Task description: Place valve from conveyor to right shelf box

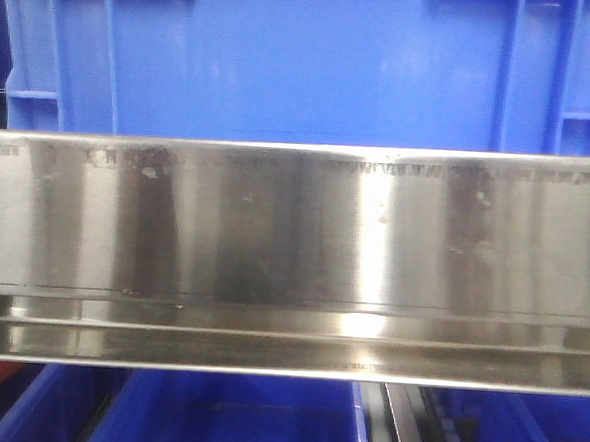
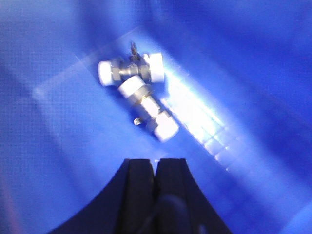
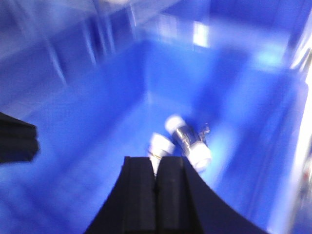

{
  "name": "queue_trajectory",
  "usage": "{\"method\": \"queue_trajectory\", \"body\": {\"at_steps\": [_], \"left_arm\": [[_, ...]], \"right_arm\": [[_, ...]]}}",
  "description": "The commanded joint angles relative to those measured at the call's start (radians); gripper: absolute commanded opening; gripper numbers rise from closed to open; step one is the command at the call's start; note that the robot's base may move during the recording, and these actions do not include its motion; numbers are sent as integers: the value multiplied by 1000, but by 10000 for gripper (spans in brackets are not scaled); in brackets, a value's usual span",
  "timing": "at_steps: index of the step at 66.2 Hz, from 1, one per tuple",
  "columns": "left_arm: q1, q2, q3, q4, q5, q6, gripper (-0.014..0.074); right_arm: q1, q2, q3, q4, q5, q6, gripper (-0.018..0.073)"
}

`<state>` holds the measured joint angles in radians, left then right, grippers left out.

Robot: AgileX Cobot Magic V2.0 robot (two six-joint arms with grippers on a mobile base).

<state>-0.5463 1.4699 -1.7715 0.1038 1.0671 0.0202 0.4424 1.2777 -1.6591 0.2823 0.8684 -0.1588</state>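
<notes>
Both black tools, left (image 2: 156,168) and right (image 3: 156,168), are closed and empty. Small grey metal white-capped valves (image 2: 146,106) lie just ahead of your left tool in the blue plastic box (image 2: 58,146), the nearer one's axis diagonal.

A shelf rail (image 1: 293,251) runs across the front view, with a box (image 1: 305,61) behind and above it and more bins (image 1: 233,418) below. In the left wrist view, two valves (image 2: 146,105) lie touching on a box floor (image 2: 73,146).

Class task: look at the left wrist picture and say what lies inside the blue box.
Two valves lie touching on the blue box floor. The closed left gripper hides the floor beneath it.
</notes>
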Motion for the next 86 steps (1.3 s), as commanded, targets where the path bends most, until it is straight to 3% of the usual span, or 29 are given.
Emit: {"method": "queue_trajectory", "body": {"at_steps": [1, 12, 21, 34, 51, 64, 86], "left_arm": [[-7, -80, 42, 38, -18, -43, -111], [-7, -261, 244, 104, -136, -139, -111], [-7, -440, 476, 111, -309, -179, -111], [-7, -770, 842, 111, -593, -181, -111], [-7, -1069, 1202, 81, -753, -181, -111], [-7, -1196, 1332, 81, -830, -181, -111], [-7, -1249, 1339, 81, -828, -181, -111]], "right_arm": [[1, -81, 40, -42, -22, 0, -154], [1, -256, 200, -101, -76, 0, -154], [1, -395, 375, -101, -150, 0, -154], [1, -617, 704, -101, -287, 0, -154], [1, -810, 1042, -101, -442, 0, -154], [1, -864, 1194, -101, -541, 0, -154], [1, -864, 1200, -101, -539, 0, -154]]}}
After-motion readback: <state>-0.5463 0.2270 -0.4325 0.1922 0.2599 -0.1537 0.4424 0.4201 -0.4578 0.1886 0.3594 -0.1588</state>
